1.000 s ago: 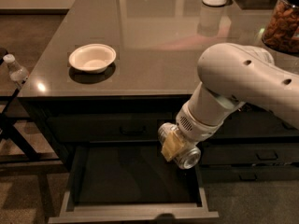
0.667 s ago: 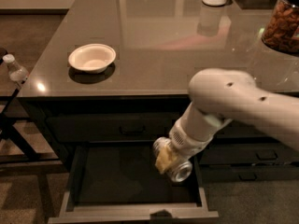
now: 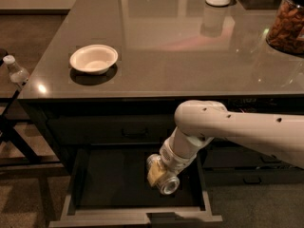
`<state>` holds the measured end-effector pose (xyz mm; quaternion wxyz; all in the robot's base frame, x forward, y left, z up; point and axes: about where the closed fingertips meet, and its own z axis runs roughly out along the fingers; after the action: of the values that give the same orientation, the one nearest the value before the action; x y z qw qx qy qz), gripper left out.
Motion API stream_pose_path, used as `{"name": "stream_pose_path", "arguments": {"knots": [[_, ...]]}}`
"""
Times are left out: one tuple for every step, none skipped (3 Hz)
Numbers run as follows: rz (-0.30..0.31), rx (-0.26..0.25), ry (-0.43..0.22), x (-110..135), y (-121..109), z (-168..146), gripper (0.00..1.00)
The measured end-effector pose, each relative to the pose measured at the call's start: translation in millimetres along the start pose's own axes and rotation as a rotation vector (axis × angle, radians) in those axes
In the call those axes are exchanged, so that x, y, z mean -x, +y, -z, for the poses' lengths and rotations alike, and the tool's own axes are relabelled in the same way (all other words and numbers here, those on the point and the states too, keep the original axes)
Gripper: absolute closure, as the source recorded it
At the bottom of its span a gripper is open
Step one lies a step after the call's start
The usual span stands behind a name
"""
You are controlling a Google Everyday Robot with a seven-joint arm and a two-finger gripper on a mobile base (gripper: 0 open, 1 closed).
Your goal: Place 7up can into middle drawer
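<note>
Lowered and shifted left since a second ago, gripper (image 3: 158,174) sits within the pulled-out middle drawer (image 3: 118,217), fingers pinching the 7up can (image 3: 167,184). Can tilted, shiny end toward camera, over drawer's dark floor; floor contact unclear.

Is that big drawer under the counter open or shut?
Open: the middle drawer is pulled out, its dark inside showing, and the end effector holds the 7up can over it.

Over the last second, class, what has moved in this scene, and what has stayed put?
The gripper, still shut on the 7up can, has carried it leftward in the view and down towards the floor of the open middle drawer. Nothing was released. The bowl and the drawer stayed put.
</note>
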<state>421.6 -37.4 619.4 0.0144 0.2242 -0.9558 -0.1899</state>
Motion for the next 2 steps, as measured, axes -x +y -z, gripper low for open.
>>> {"name": "stream_pose_path", "arguments": {"knots": [[0.000,0.000,0.000,0,0,0,1.00],[-0.047,0.007,-0.017,6,-5,-28,1.00]]}}
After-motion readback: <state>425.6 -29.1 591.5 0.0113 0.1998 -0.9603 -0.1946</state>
